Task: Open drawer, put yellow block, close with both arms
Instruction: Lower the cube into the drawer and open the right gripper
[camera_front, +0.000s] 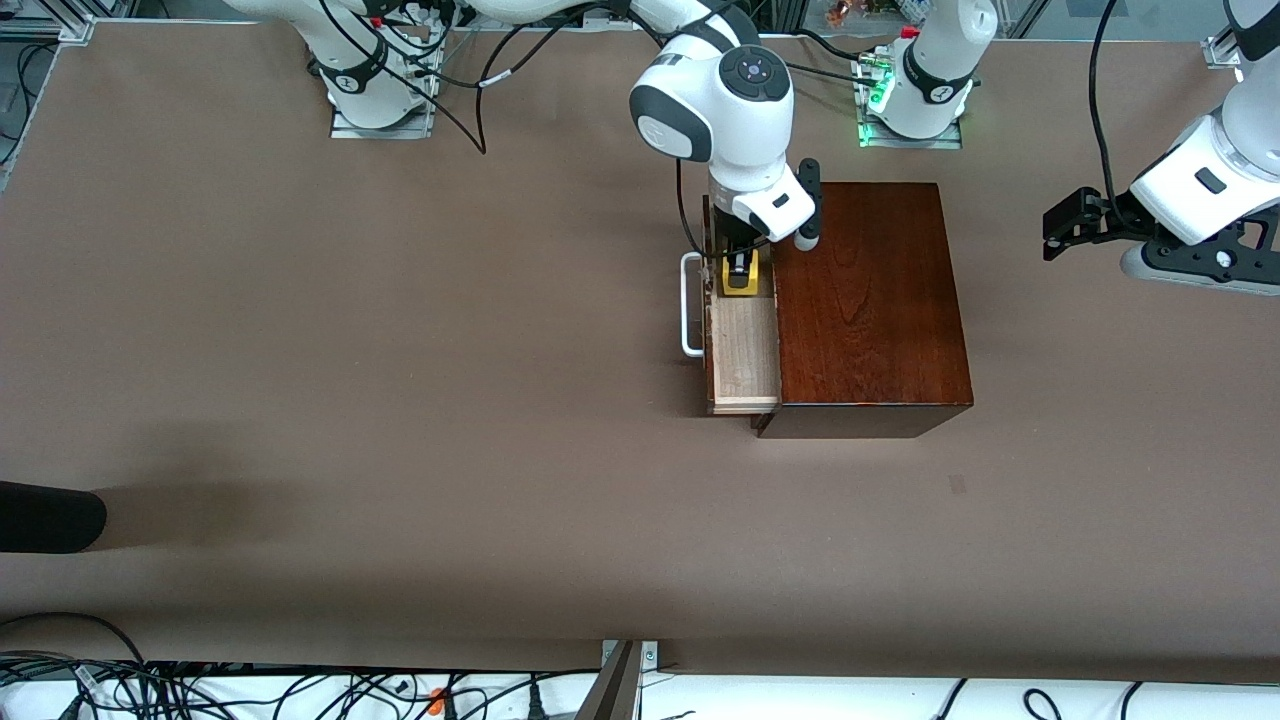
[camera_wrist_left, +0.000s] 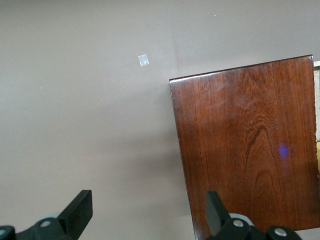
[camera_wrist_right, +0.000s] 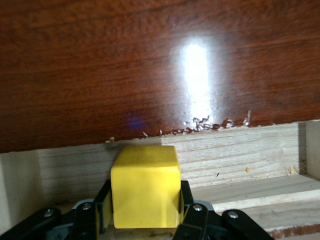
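Note:
The dark reddish-brown wooden box (camera_front: 865, 300) stands mid-table. Its pale-wood drawer (camera_front: 745, 350) is pulled out toward the right arm's end, its white handle (camera_front: 690, 305) at the front. My right gripper (camera_front: 740, 272) reaches down into the drawer's end farther from the front camera and is shut on the yellow block (camera_front: 740, 286). In the right wrist view the block (camera_wrist_right: 145, 185) sits between the black fingers (camera_wrist_right: 186, 202), close to the box's front wall (camera_wrist_right: 150, 75). My left gripper (camera_front: 1062, 228) is open and empty, held over the table beside the box at the left arm's end; its view shows the box top (camera_wrist_left: 250, 145).
A small pale patch (camera_front: 957, 484) lies on the brown table nearer the front camera than the box. A dark rounded object (camera_front: 50, 515) juts in at the right arm's end. Cables (camera_front: 200, 690) lie along the table's near edge.

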